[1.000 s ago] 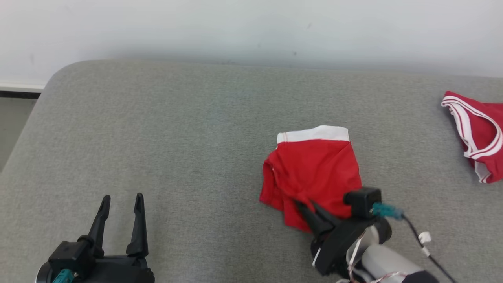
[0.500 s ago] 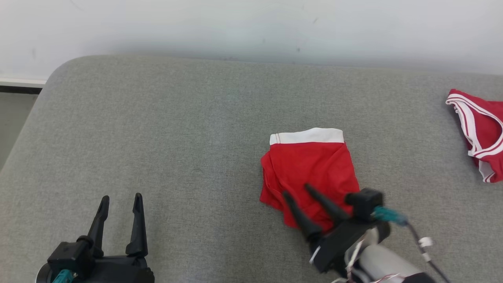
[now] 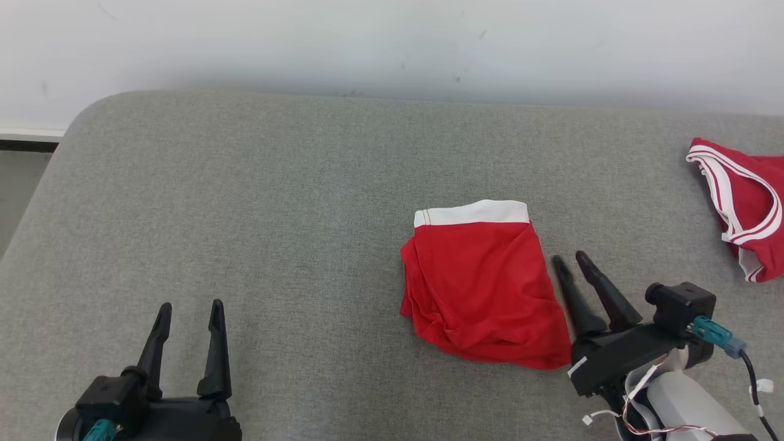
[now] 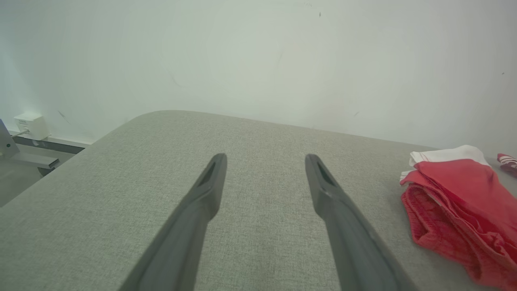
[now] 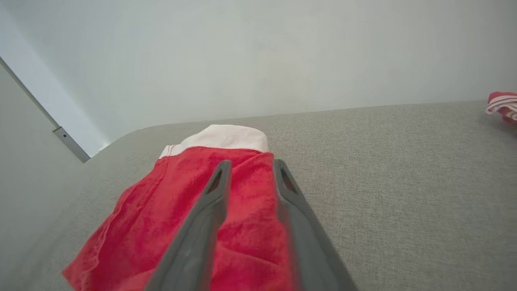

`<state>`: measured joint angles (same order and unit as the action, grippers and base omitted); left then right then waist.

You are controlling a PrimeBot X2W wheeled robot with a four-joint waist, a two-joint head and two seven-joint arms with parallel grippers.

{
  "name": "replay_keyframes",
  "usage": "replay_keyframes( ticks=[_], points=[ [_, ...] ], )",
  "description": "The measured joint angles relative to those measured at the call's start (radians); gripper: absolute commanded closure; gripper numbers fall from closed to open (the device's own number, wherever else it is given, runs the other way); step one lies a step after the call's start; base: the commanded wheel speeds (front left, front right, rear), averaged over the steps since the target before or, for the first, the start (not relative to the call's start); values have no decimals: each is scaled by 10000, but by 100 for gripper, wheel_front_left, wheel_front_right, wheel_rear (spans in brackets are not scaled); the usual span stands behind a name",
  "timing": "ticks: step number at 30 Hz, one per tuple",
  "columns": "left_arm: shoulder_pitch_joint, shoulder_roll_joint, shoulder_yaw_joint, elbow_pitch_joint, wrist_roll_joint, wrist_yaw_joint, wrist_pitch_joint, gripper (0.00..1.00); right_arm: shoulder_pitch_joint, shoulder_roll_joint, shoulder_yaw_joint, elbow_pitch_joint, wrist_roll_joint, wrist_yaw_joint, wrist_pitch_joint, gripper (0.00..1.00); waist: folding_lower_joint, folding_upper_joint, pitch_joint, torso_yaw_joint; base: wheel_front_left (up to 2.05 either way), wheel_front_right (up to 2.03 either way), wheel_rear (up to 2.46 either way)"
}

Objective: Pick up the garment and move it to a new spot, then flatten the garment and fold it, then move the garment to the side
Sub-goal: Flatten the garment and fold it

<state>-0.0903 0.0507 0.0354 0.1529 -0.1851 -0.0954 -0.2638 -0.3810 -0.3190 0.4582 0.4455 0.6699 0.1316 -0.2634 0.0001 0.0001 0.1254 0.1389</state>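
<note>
The garment [image 3: 481, 288] is a pair of red shorts with a white waistband, lying folded on the grey cushion [image 3: 275, 202], right of centre. My right gripper [image 3: 569, 258] stands open and empty just off the garment's right edge, fingers pointing away from me. In the right wrist view the garment [image 5: 181, 210] spreads below and left of that gripper [image 5: 251, 163]. My left gripper [image 3: 190, 306] rests open at the lower left, far from the cloth. In the left wrist view, the left gripper [image 4: 265, 159] holds nothing, and the garment [image 4: 452, 198] lies at the right.
A second red garment with white trim [image 3: 744, 208] lies at the cushion's far right, also seen in the right wrist view [image 5: 503, 106]. A pale wall [image 3: 392, 43] runs along the back. The cushion's rounded left corner [image 3: 79, 116] drops toward the floor.
My right gripper opened, let go of the garment's near edge and drew off to its right side. The garment now lies flatter. The left arm has not moved.
</note>
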Motion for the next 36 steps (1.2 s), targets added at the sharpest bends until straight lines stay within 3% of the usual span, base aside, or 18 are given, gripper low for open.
replay_keyframes(
  ticks=[12, 17, 22, 32, 36],
  points=[
    [-142, 0, -178, 54, 61, -33, 0, 0, -38, 938, -639, 1028, -2497, 0, -2, 100, 0, 0, 238, 366, 0, 0, 0],
    [-243, 0, -288, 88, 52, -31, 0, 0, -221, 1695, -811, 1847, -2702, 0, -2, 100, -1, 0, 342, 619, 0, 0, 0],
    [-276, -2, -339, 146, 25, -33, 0, 0, -416, 2353, -167, 2290, -2840, 0, -2, 100, 0, 0, 491, 765, 0, 0, 0],
    [-458, -2, -543, 286, -29, -17, 0, 0, -569, 2661, 1425, 2151, -2376, 0, -2, 100, 0, 0, 521, 813, 0, 0, 0],
    [-456, 0, -504, 311, -15, -15, 0, 0, -598, 2690, 1218, 1772, -2318, 0, -2, 100, -1, 0, 442, 658, 0, 0, 0]
  ],
)
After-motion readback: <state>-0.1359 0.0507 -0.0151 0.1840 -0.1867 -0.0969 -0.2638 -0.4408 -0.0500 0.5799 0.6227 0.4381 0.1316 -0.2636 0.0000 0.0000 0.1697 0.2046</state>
